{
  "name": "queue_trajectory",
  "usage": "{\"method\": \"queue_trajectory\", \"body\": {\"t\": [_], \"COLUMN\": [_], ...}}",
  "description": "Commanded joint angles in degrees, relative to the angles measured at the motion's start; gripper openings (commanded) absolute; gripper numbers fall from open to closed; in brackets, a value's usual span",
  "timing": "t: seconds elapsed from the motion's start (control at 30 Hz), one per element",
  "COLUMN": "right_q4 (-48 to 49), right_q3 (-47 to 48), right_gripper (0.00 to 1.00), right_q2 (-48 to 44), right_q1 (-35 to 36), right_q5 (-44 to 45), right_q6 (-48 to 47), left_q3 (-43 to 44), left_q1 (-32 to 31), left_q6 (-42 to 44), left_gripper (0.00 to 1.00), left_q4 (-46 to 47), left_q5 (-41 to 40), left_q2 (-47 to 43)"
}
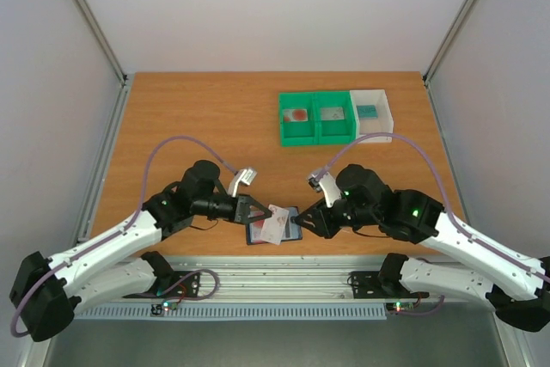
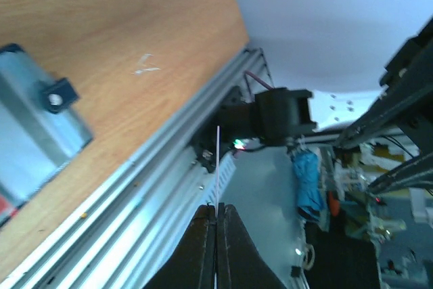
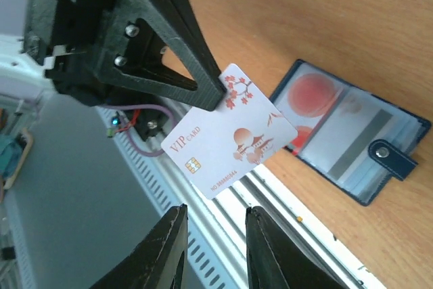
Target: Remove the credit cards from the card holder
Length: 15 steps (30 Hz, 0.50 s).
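Two robot arms meet over the near edge of a wooden table (image 3: 338,18). The left gripper (image 3: 211,94) is clenched on one corner of a white credit card (image 3: 230,137) printed "VIP card", holding it in the air, tilted, above the table. The right gripper (image 3: 216,216) is just to the right of that card's free edge, its two fingers parted with nothing between them and not touching the card. The card holder (image 3: 352,133) lies open and flat on the table below the held card, a red-patterned card (image 3: 310,94) showing through one clear pocket.
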Motion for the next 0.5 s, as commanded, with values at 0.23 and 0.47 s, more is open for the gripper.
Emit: {"method": "queue_trajectory", "body": {"t": [0.23,0.47], "right_q4": [-4.31,-4.45], "right_q3": [4.72,3.94], "right_gripper": [0.35,0.36], "right_q2": [1.06,3.24], "right_q1": [-0.92,-1.11], "right_q5": [-9.82,-10.14], "right_q6": [-3.69,-3.05], "left_q3": [0.21,-1.44], "left_q1": [-0.57,-1.33], "left_q6": [0.43,-0.47], "left_gripper": [0.0,0.0], "left_q4": [7.03,11.97], "left_q5": [13.45,17.0], "left_q2": [-2.01,-1.93]}}
